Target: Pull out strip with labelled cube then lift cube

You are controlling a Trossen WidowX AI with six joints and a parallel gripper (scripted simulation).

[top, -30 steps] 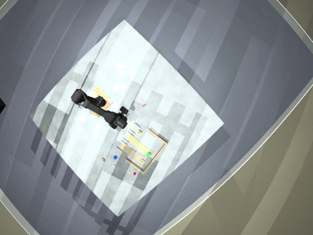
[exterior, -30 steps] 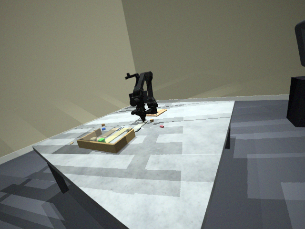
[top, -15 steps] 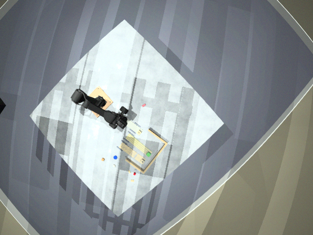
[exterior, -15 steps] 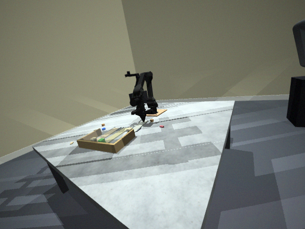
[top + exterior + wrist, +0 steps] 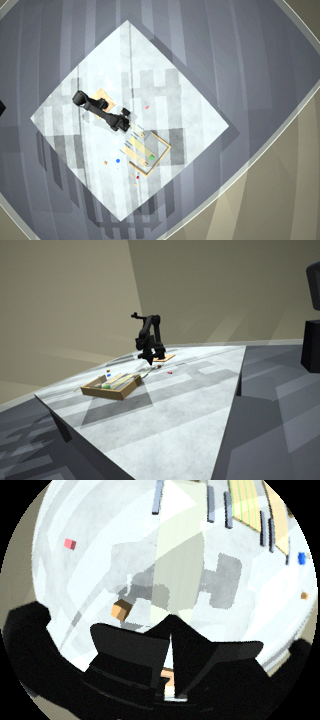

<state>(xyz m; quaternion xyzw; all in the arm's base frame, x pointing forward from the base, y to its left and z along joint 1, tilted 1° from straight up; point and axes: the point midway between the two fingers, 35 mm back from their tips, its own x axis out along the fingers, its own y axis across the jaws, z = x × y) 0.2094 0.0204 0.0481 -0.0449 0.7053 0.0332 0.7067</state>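
Your claw [image 5: 125, 124] [image 5: 150, 364] [image 5: 171, 618] has its fingers together with nothing between them, tips down over the near end of the long, pale cream strip [image 5: 135, 127] [image 5: 149, 369] [image 5: 180, 555]; whether they press on it you cannot tell.

Going left to right in the wrist view, the small pink block [image 5: 147, 107] [image 5: 169, 372] [image 5: 70, 544] sits well apart. The brown-orange cube [image 5: 159, 366] [image 5: 121, 610] is just beside the pale strip; a wide swing or spreading fingers could knock it.

If you are dragging the pale strip by friction, light contact could let the tips slip, and a crooked pull could jam it against its low grey-blue guides or topple the beige cube [image 5: 141, 134] riding its far end. That is probably your labelled cube.

Further right, the yellow striped strip [image 5: 142, 146] [image 5: 124, 380] [image 5: 245, 502] carries a green block [image 5: 151, 157] [image 5: 106, 386], and the peach strip [image 5: 131, 152] [image 5: 115, 378] [image 5: 276, 517] another beige cube [image 5: 145, 164] [image 5: 98, 385]. Straying sideways could shift the wrong strip.

You can read no brand or writing; both beige cubes show only dark specks on top.
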